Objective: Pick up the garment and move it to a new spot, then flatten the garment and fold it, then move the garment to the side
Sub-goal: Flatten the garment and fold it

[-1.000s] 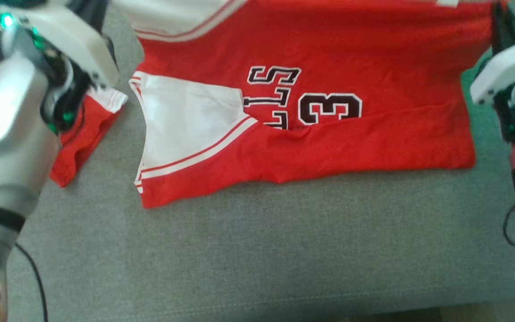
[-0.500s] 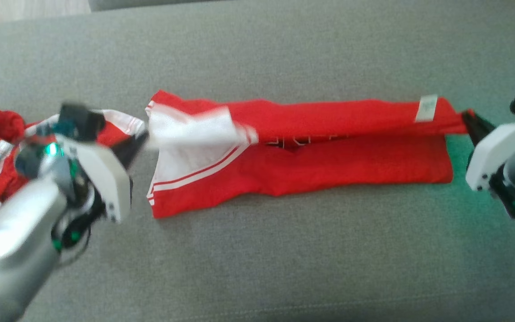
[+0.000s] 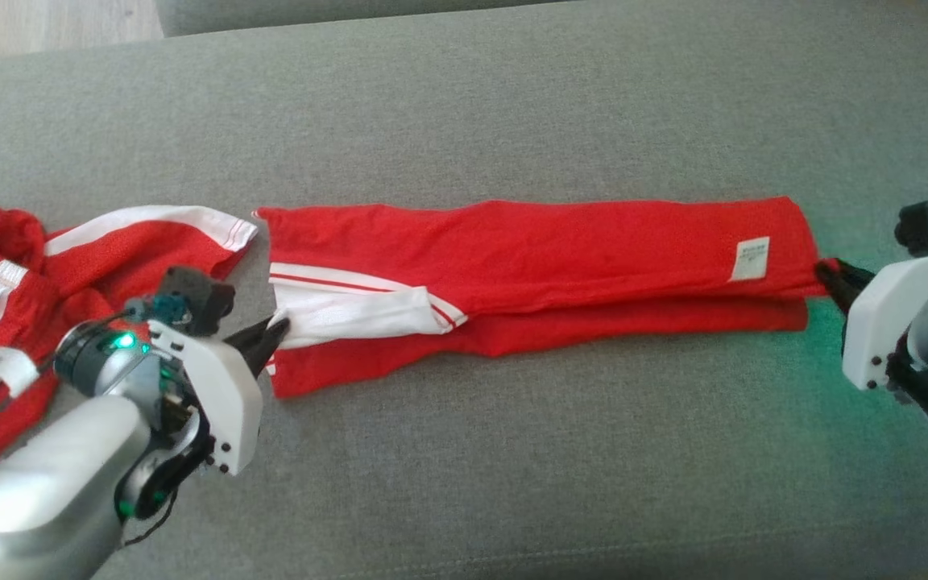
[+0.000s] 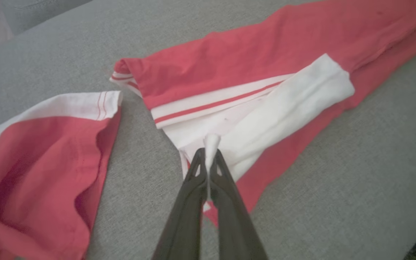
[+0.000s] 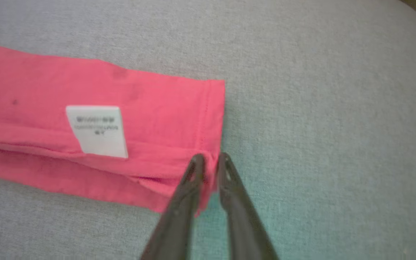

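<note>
Upholstery, grey, carries the jersey, folded into a long red strip, with the shorts just beside its left end. The left gripper is clamped on the jersey's white trim, the right gripper on its opposite red corner, near the white tag.

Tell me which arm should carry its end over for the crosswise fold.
Right, likely. The right gripper is shut on a plain hem corner of the garment, a tidy edge. The left gripper pinches bunched white trim, with the shorts lying close beside that end.
</note>
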Controlling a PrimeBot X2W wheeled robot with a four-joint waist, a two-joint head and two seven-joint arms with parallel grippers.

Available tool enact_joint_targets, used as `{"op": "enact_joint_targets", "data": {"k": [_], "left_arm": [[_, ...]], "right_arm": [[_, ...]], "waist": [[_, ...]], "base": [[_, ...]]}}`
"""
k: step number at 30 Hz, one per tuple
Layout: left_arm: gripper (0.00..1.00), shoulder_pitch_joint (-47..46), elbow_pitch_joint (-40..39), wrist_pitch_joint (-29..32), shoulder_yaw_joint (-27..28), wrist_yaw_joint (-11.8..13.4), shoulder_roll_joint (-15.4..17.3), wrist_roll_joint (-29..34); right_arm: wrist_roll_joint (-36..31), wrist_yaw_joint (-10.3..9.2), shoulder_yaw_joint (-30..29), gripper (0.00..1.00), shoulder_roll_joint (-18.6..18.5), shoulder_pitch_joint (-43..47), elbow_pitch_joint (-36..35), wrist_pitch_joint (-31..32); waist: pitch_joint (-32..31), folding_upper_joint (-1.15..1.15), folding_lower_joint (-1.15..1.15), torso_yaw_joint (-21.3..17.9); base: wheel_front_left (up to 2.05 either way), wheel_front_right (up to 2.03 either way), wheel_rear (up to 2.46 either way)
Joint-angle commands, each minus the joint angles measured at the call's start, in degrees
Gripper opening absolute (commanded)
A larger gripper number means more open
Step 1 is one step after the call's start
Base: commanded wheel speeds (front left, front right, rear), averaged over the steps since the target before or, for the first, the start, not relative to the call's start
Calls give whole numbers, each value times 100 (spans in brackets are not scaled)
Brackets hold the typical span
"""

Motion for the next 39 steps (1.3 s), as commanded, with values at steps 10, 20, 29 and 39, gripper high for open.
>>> {"op": "enact_joint_targets", "data": {"k": [10,20,29,39], "left_arm": [[100,-158,541,-1094,759,482,-232,-114],[100,313,223,-2360,2371,775,-782,-815],[100,1807,-224,-2376,3931,302,-2009,538],[100,2109,-50,-2376,4737,-355,-2700,1483]], "right_arm": [[-269,19,-1090,100,107,229,-669,-169],[-869,19,-2024,100,1014,631,-1400,-1784],[-1476,19,-2152,100,1689,1249,-1258,-3031],[-1741,19,-2348,100,1876,1137,-813,-3144]], "waist": [[-124,0,0,-49],[-314,0,0,38],[-407,0,0,122],[-321,0,0,195]], "base": [[0,0,0],[0,0,0],[0,0,0],[0,0,0]]}}
